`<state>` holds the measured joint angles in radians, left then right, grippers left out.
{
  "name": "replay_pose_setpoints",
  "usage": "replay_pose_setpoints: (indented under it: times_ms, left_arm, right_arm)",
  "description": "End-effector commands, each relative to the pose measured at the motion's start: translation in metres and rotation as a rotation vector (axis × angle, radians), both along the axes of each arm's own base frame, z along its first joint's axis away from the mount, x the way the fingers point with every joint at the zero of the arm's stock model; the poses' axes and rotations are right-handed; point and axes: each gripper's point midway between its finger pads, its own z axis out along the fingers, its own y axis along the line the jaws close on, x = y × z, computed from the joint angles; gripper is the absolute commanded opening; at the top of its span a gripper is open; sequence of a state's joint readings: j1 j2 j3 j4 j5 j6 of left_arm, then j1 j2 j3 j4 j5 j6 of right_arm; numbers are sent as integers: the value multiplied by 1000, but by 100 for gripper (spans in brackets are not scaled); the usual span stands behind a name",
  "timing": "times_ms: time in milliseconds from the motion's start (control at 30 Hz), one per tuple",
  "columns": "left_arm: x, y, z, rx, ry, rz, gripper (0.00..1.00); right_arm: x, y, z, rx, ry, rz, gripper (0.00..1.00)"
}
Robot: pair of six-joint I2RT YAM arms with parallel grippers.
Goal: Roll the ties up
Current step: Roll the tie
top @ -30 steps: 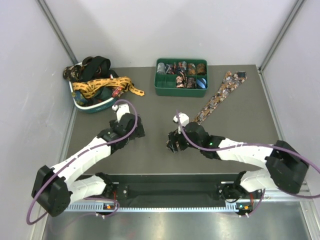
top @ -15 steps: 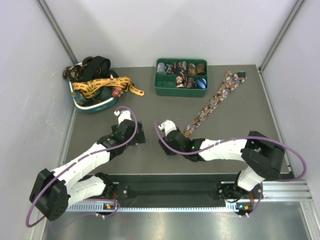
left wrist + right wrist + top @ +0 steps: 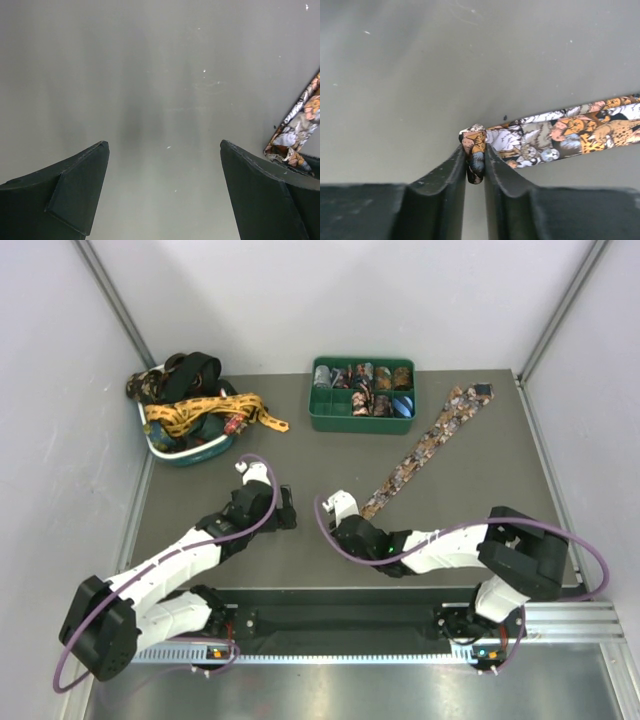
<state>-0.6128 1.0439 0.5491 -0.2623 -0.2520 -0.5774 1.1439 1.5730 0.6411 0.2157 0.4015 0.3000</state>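
Right claw was clenched on the narrow tip of the brown animal-print tie, which ran flat away to its right. Left claw gaped wide above the table, that tip just beside its right finger, a green tray well beyond.

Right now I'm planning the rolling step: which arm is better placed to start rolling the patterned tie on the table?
Right, probably. The right tool is pinched on the narrow end of the patterned tie; the left tool stands open above the table, holding nothing.
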Motion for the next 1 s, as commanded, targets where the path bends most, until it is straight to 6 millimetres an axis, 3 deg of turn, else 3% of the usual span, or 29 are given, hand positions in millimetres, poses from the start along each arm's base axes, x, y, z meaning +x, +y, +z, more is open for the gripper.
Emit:
replay_pose_setpoints:
  times_ms: [0, 267, 400, 533, 967]
  left_arm:
    - [7, -8, 3, -28, -33, -26, 96]
    - [-1, -28, 4, -80, -40, -144, 97]
    - [-4, -38, 5, -94, -51, -193, 97]
    - [-7, -50, 4, -84, -60, -258, 99]
    - [-14, -83, 7, -114, -127, -497, 99]
  right_arm:
    - [-4, 21, 24, 140, -30, 39, 18]
    - [-5, 27, 33, 322, 67, 67, 10]
    - [-5, 20, 37, 461, 186, 87, 8]
    - [-5, 17, 34, 492, 280, 33, 1]
    - [-13, 17, 40, 751, 525, -15, 1]
